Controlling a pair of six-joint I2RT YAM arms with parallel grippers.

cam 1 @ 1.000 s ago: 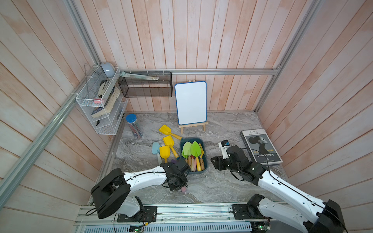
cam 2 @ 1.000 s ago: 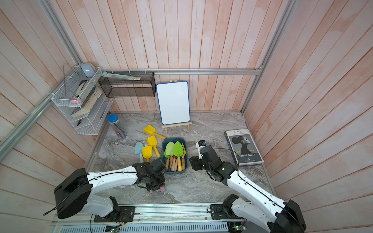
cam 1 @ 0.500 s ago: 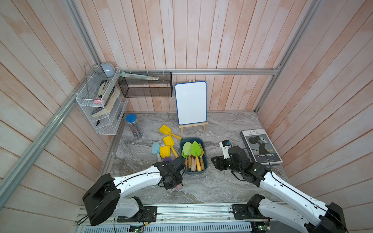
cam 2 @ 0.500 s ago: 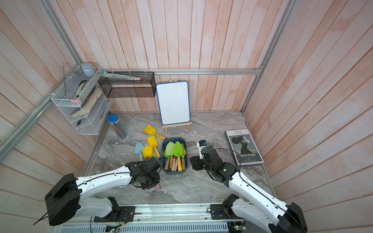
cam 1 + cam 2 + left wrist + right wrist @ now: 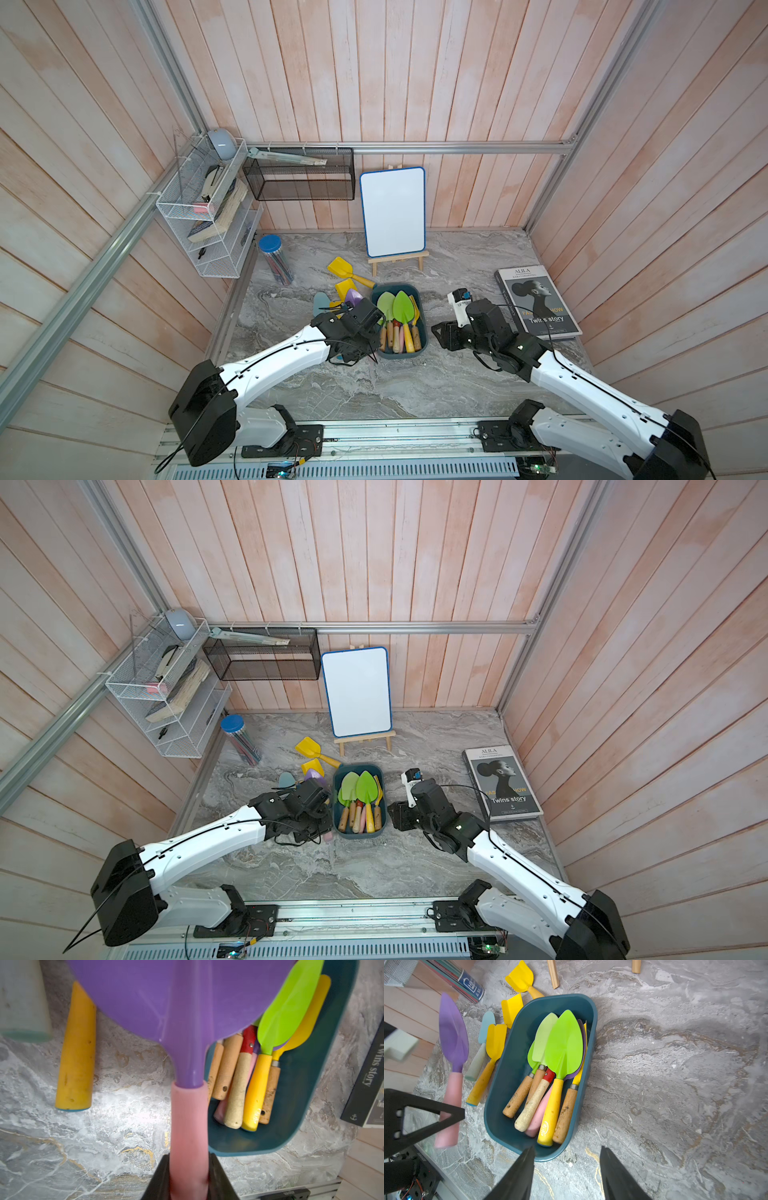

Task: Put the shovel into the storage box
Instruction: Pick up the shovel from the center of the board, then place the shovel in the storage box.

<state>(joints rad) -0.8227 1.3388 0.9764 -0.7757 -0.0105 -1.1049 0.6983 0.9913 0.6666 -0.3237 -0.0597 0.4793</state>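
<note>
The purple shovel (image 5: 453, 1028) with a pink handle (image 5: 188, 1122) hangs over the table beside the storage box's left side. My left gripper (image 5: 189, 1159) is shut on that handle. In both top views the wrist hides most of it, leaving the purple blade (image 5: 354, 296) (image 5: 312, 776) showing. The storage box (image 5: 400, 355) (image 5: 359, 834) (image 5: 508, 1059) is a dark teal tub holding several shovels, green blades (image 5: 402, 307) on top. My right gripper (image 5: 566, 1153) (image 5: 440, 332) stands open just off the box's near right corner, holding nothing.
Yellow shovels (image 5: 340, 266) (image 5: 346, 286) and a pale blue one (image 5: 320, 300) lie left of the box. A whiteboard on an easel (image 5: 392, 212) stands behind it, a pencil jar (image 5: 274, 257) at back left, a book (image 5: 536, 299) right. A wire rack (image 5: 208, 208) and mesh basket (image 5: 299, 178) hang on the walls.
My left gripper has carried the purple shovel away from the front edge, toward the back and alongside the box. The right arm has not moved.
</note>
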